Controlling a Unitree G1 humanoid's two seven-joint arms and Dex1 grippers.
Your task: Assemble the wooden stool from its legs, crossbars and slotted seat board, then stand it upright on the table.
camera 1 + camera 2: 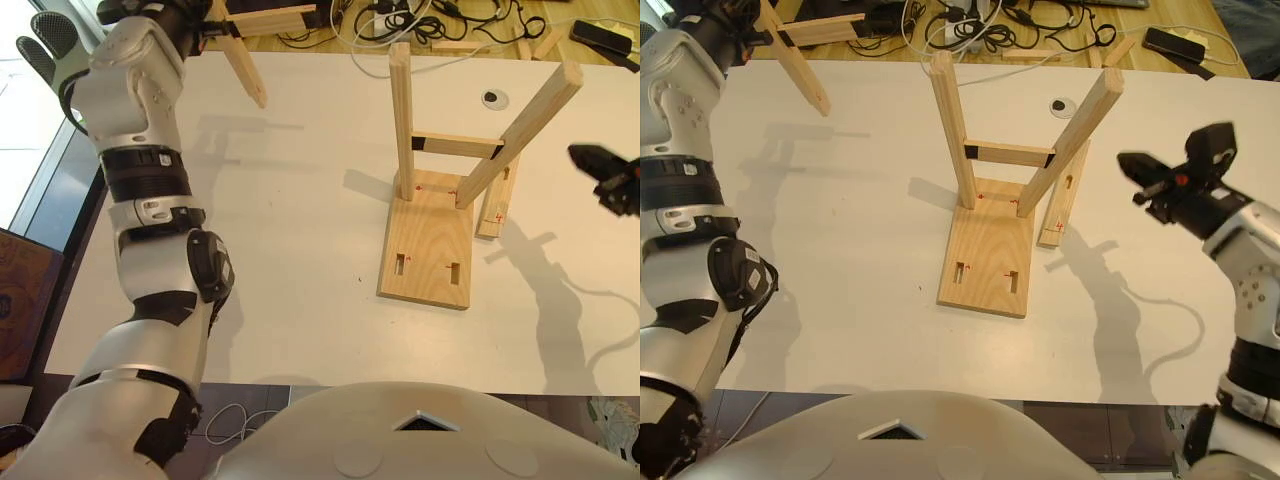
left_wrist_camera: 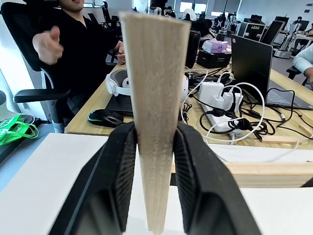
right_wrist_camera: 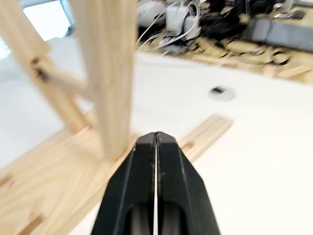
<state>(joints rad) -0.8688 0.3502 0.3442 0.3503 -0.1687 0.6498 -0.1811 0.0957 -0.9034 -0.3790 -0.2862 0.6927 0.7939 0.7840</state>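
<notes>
**Desk:** What does the left gripper [image 2: 155, 131] have?

**Field:** It is clamped on a wooden leg [image 1: 797, 62], with its fingers [image 2: 122, 166] pressed to opposite faces. The leg is raised above the far left corner of the white table [image 1: 840, 250], and a crossbar [image 1: 828, 30] juts sideways from it.

**Desk:** And the right gripper [image 3: 156, 139]?

**Field:** Its fingers are pressed together with nothing between them. It hovers over the table's right side, touching nothing.

**Desk:** The stool itself?

**Field:** The slotted seat board [image 1: 985, 262] lies flat mid-table. An upright leg [image 1: 951, 130] and a leaning leg [image 1: 1072, 140] stand at its far end, joined by a second crossbar [image 1: 1008, 153]. The near slots [image 1: 958, 272] are unfilled. A loose leg [image 1: 1065, 200] lies just beside the board's right edge.
</notes>
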